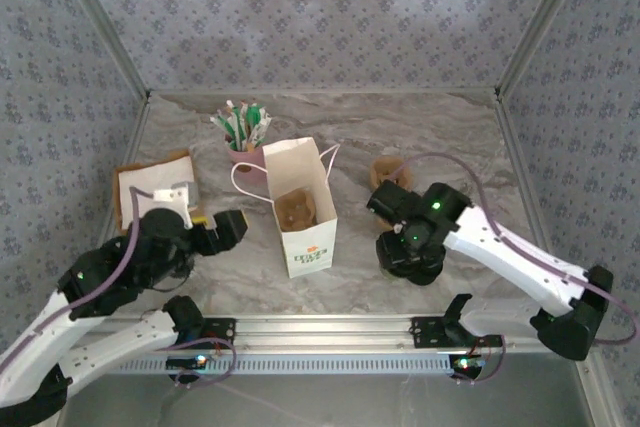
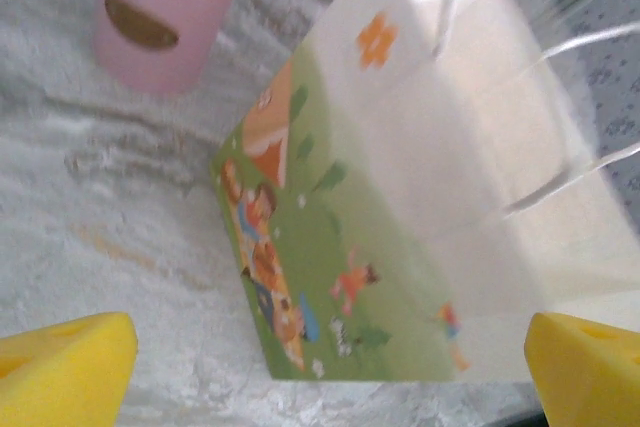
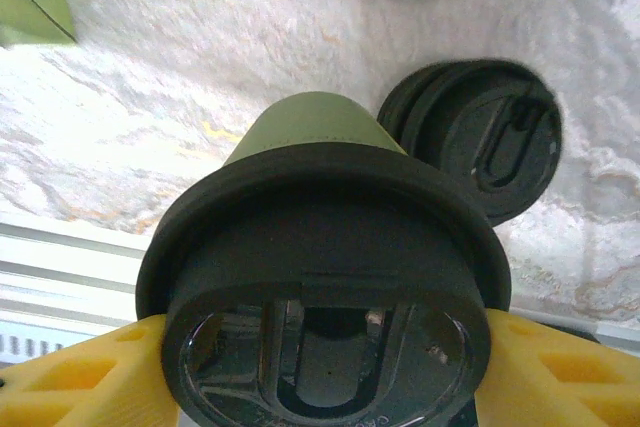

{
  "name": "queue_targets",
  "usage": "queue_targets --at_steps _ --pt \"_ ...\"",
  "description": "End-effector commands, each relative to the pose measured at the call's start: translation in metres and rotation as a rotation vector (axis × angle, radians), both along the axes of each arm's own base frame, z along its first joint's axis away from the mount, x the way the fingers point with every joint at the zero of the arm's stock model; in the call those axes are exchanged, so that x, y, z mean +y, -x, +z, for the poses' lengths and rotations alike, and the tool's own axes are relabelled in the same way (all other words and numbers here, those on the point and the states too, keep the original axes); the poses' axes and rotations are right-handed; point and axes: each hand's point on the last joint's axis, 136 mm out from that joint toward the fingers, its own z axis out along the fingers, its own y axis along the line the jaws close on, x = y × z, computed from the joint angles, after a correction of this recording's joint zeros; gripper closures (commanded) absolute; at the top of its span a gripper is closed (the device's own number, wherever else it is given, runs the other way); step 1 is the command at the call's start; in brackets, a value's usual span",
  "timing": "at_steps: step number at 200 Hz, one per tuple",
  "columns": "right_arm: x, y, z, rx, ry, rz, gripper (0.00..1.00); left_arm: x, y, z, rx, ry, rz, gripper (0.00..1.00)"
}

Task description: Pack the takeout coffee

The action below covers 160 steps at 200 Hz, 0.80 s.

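The takeout coffee [image 3: 320, 247], a green-sided paper cup under a black lid, stands on the marble table. My right gripper [image 3: 320, 372] has a yellow pad [image 3: 90, 377] pressed against each side of the lid's rim. From above, the right gripper [image 1: 405, 242] covers the cup, to the right of the white bag [image 1: 305, 209]. The bag stands open with a cartoon print on its side [image 2: 330, 247]. My left gripper [image 1: 236, 227] is open just left of the bag, and its yellow fingertips [image 2: 60, 372] are wide apart with nothing between them.
Loose black lids [image 3: 480, 137] lie just beyond the held cup. A brown paper cup holder [image 1: 388, 169] sits behind the right gripper. A pink holder of sticks [image 1: 243, 152] stands behind the bag. Napkins on a brown tray [image 1: 155, 189] lie at the left.
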Motion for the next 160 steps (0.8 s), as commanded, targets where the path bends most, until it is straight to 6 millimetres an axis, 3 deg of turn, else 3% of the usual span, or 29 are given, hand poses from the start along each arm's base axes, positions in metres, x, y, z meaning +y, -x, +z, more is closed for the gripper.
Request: queue_targets --at_steps 1,30,58,114,121,129,160 --pt "-0.024 0.0 0.031 -0.071 0.018 -0.033 0.32 -0.003 -0.017 0.031 -0.075 -0.148 -0.017 0.0" --pt "-0.033 -0.004 0.062 -0.14 -0.029 -0.065 0.32 -0.028 -0.047 0.071 -0.095 -0.223 -0.06 0.0" --pt "-0.033 -0.01 0.095 -0.223 -0.089 -0.028 0.32 -0.053 -0.087 0.087 -0.03 -0.196 -0.128 0.0" --pt "-0.023 -0.018 0.161 -0.368 -0.223 0.03 0.32 -0.091 -0.175 0.08 0.074 -0.1 -0.241 0.01" --pt "-0.023 -0.018 0.17 -0.389 -0.24 0.042 0.32 -0.097 -0.182 0.074 0.097 -0.089 -0.261 0.0" --pt "-0.022 -0.019 0.179 -0.413 -0.256 0.056 0.32 -0.105 -0.188 0.081 0.082 -0.062 -0.289 0.01" --pt "-0.011 -0.015 0.212 -0.472 -0.388 0.073 0.32 -0.126 -0.202 0.062 0.139 -0.022 -0.352 0.01"
